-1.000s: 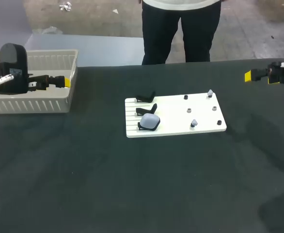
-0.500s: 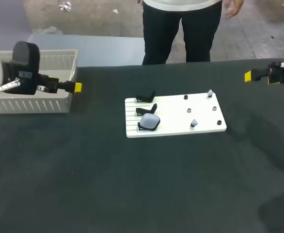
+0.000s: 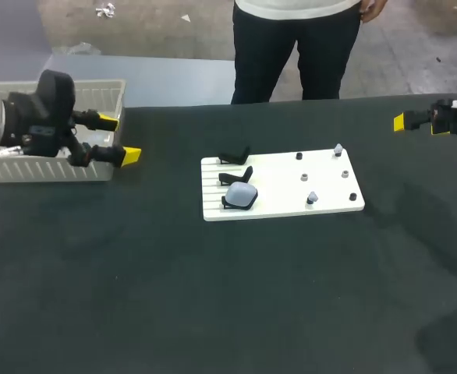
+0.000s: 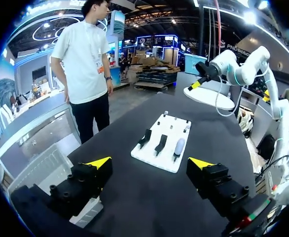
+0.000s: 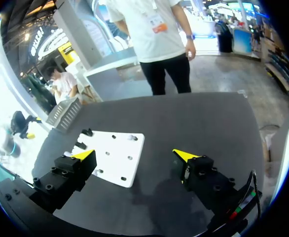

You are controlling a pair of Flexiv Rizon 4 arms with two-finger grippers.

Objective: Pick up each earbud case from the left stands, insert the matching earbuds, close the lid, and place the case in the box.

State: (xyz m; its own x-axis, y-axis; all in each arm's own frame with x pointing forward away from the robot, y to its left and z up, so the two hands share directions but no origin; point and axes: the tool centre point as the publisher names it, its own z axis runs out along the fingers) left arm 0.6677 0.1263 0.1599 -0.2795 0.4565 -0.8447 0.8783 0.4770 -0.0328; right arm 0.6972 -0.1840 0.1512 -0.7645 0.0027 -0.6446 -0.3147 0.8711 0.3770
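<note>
Left gripper (image 3: 119, 138) cleared box (image 3: 57, 167) rim, spread apart | right gripper (image 5: 134, 156) apart, table edge

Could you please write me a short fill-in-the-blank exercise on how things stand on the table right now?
1. Of the three black stands on the white board, only ___ holds an earbud case.
2. The left gripper is beside the white basket, and its fingers are ___.
3. The right gripper is open and holds ___.

Missing words: one; open; nothing.
</note>
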